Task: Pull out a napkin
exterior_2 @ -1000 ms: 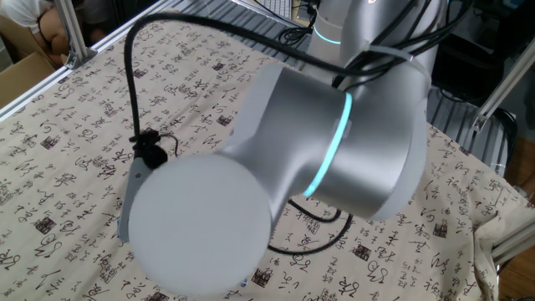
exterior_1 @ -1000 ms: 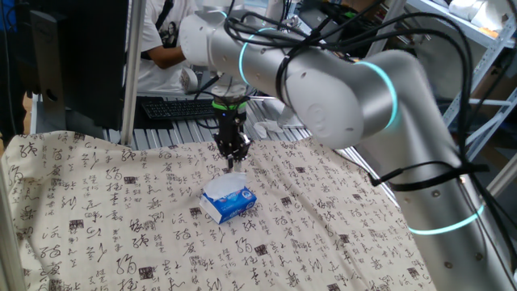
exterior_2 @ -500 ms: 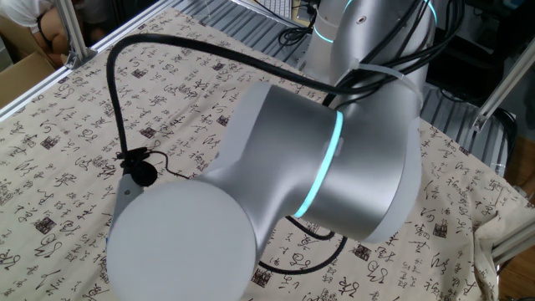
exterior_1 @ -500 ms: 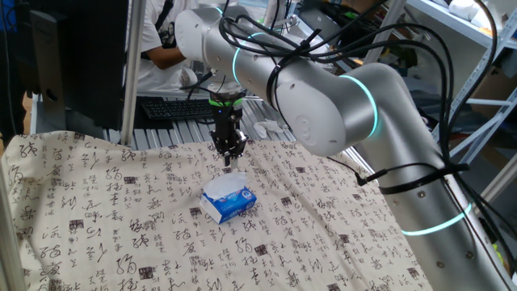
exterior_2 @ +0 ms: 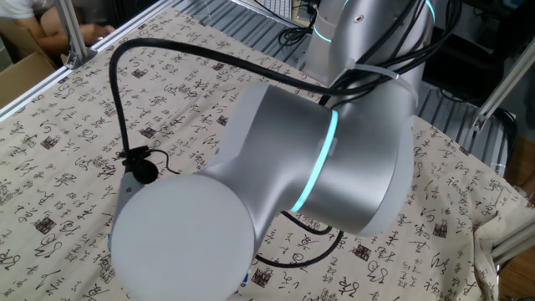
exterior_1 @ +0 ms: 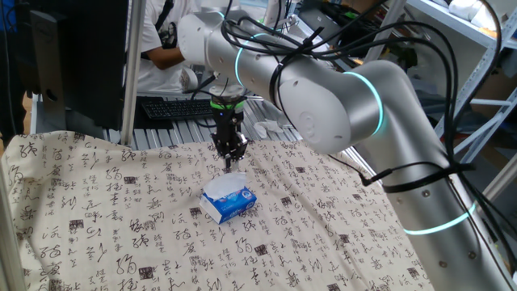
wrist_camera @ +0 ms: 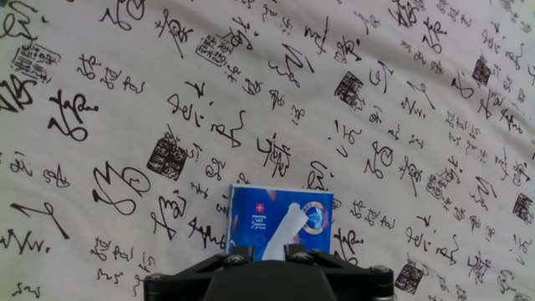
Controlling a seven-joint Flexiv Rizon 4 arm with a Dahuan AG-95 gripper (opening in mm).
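Calligraphy-printed cloth covers the worktop; the napkin (wrist_camera: 282,227) pokes up from the blue tissue pack (exterior_1: 229,200), its length running toward the pincer (exterior_1: 232,161) poised just above, jaws narrowly parted, grasping nothing.

Blue pack (wrist_camera: 280,219), white napkin (wrist_camera: 282,232), cream cloth (wrist_camera: 251,92) (black calligraphy).

Count from my side: one blue tissue pack (exterior_1: 229,202) on the calligraphy cloth (exterior_1: 113,226), one napkin (wrist_camera: 280,232) poking from the pack, one keyboard (exterior_1: 174,107) behind the cloth.
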